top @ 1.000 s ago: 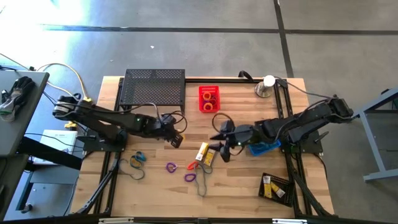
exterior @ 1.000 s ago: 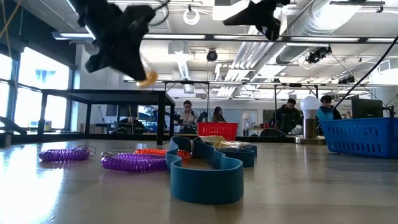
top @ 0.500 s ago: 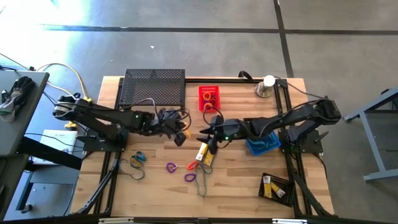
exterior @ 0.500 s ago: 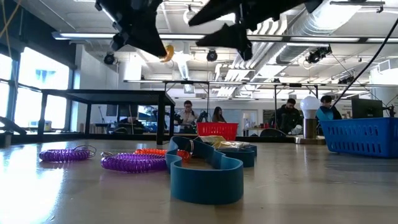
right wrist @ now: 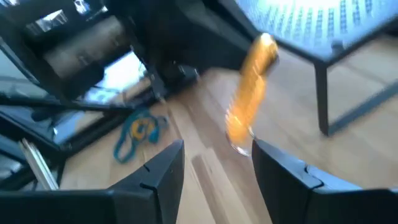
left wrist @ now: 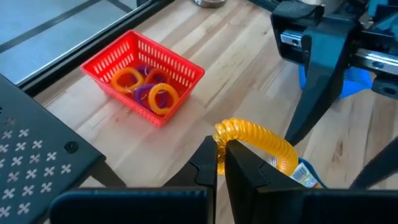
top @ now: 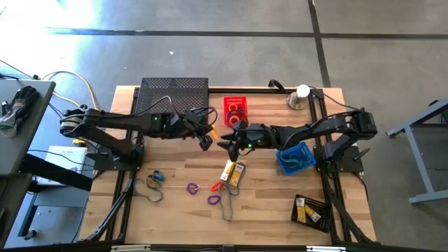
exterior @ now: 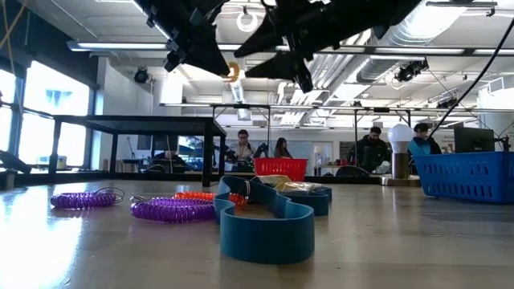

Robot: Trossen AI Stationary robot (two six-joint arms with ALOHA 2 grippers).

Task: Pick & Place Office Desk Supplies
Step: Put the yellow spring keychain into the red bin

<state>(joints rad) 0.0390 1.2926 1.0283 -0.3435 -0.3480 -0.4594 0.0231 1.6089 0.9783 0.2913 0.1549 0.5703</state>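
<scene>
We see the left gripper [top: 207, 138] raised above the table [top: 175, 203], its fingers [left wrist: 245, 171] clenched on an orange loop [left wrist: 256, 138]. The right gripper [top: 225, 142] faces it from just beside, fingers [right wrist: 163, 167] parted and pointing toward the same loop without touching it. Behind them the red basket [top: 236, 110] holds more orange and purple loops. A yellow-and-white box [top: 232, 173] and purple loops [top: 192, 187] lie on the table, near a blue bin [top: 295, 158].
</scene>
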